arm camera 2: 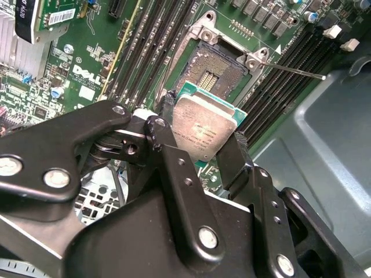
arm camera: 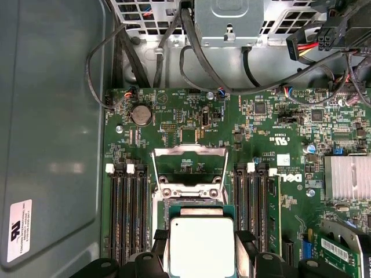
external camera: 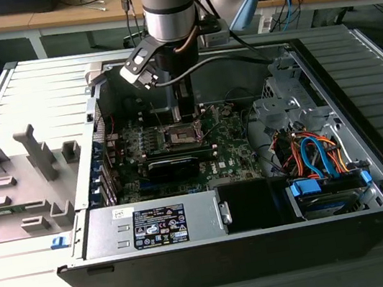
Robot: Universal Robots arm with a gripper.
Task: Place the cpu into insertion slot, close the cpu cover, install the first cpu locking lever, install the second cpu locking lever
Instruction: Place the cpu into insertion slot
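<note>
My gripper (arm camera 2: 203, 139) is shut on the cpu (arm camera 2: 204, 128), a flat square chip with a silver-grey top on a green edge, pinched by a black finger (arm camera 2: 235, 153) on each side. In the first wrist view the cpu (arm camera: 201, 246) hangs in the gripper (arm camera: 201, 248) just short of the insertion slot (arm camera: 191, 207). The slot (arm camera 2: 219, 65) lies bare, with a dark centre and a silver rim. The cpu cover (arm camera: 188, 152) stands swung open beyond it. A thin locking lever (arm camera 2: 293, 69) sticks out sideways from the socket. In the exterior view the gripper (external camera: 185, 119) hovers over the slot (external camera: 182, 136).
Black memory slots (arm camera: 128, 214) flank the socket on both sides. A finned heatsink (arm camera: 348, 176) and a long black block (external camera: 173, 167) lie close by. The case wall (arm camera: 52, 145), the power supply (external camera: 153, 222) and the cabled drive cage (external camera: 321, 159) hem in the board.
</note>
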